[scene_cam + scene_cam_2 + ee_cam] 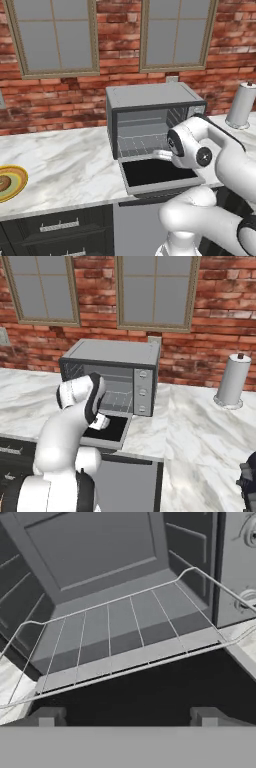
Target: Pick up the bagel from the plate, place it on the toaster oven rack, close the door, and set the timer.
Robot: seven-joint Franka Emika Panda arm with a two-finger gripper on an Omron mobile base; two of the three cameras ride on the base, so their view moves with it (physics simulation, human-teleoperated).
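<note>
I am hovering my spread, empty gripper [127,716] over the open door [159,172]; the bagel [4,183] is sitting on the plate [19,175], awaiting pickup.

We see silver wires on the toaster oven rack [125,632] ahead of our pincer, dark glass in the grey-framed door [157,172] beneath it, and yellow-rimmed plate [15,185] far left.
</note>
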